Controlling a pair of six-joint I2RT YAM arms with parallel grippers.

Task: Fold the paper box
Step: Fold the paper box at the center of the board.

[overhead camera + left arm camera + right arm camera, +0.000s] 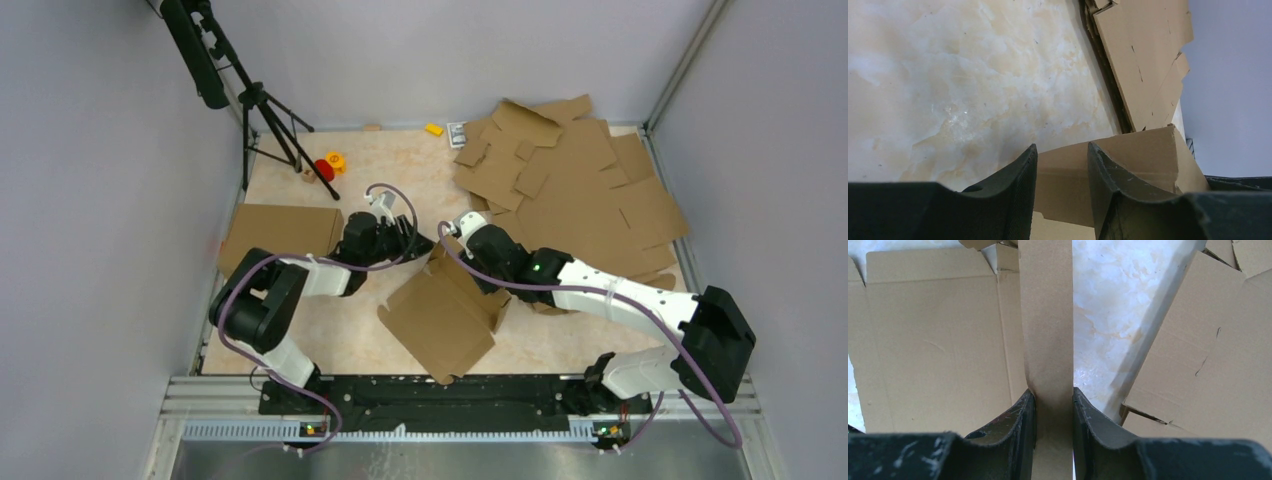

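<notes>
**Marbled counter, one flap being stood up between two arms**

Pale marbled counter (350, 335) is being used as the work surface inside grey walls. The paper box (445, 315) is lying on it just beneath and in front of both sets of fingers, its broad panel spreading back toward the arm bases.

The right fingers (450, 243) are being clenched on a narrow flap of the blank. In the right wrist view the strip is being pinched edge-on and is touching both inner faces. The main panel is lying flat to one side of them and bare counter to the other. The flap is probably being held upright like this so that its crease is being bent into a side wall while the panel's own weight is pinning the rest down.

The left fingers (408, 238) are being held parted, with nothing pinched. In the left wrist view a raised cardboard edge is being shown broadside across the gap and just beyond the tips. Whether it is being touched cannot be told. They are probably being stationed opposite the right fingers to brace that raised end or to take the neighbouring flap.

A stack of spare blanks (575, 190) is lying beyond the right fingers, and another cardboard piece (280, 232) is lying behind the left ones. Both are apart from the fold, and neither is being handled.
</notes>
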